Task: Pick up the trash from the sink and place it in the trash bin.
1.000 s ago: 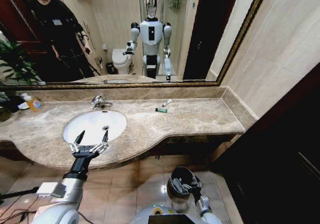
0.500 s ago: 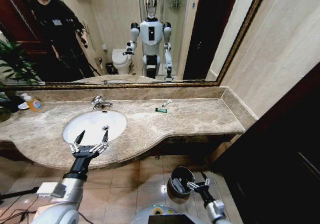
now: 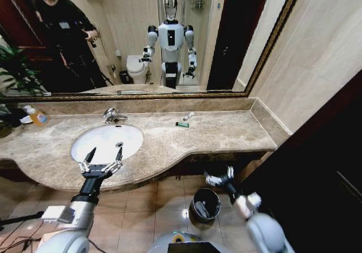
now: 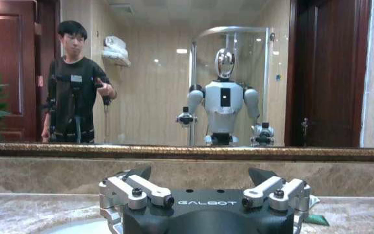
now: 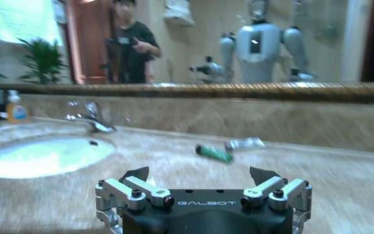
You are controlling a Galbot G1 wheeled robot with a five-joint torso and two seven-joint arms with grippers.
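Found the left gripper [image 3: 104, 157] poised over the near rim of the sink [image 3: 136, 137], fingers spread wide and holding nothing. Probably parked there to wait by the basin, which looked bare of trash in the head view. Saw no tube or paper scrap inside it, though could not rule out a small piece behind the gripper.

Found the right gripper [image 3: 218, 176] low beside the front edge of the table [image 3: 237, 131], above the trash bin [image 3: 205, 204] on the tiled floor, fingers likewise apart and empty. Read that pose as suited to a run between bin and table, with the jaws open for a fresh grasp.

Spotted the remaining trash on the marble instead of in the basin: a dark green tube [image 3: 182, 124] and a white tube [image 3: 189, 116] lying just beside each other, well to the right of the faucet [image 3: 112, 115] and near the mirror wall. Noted both squarely ahead in the right wrist view, so judged the right arm the likelier one for them. Left the orange-liquid bottle [image 3: 37, 115] at the far left out of account.
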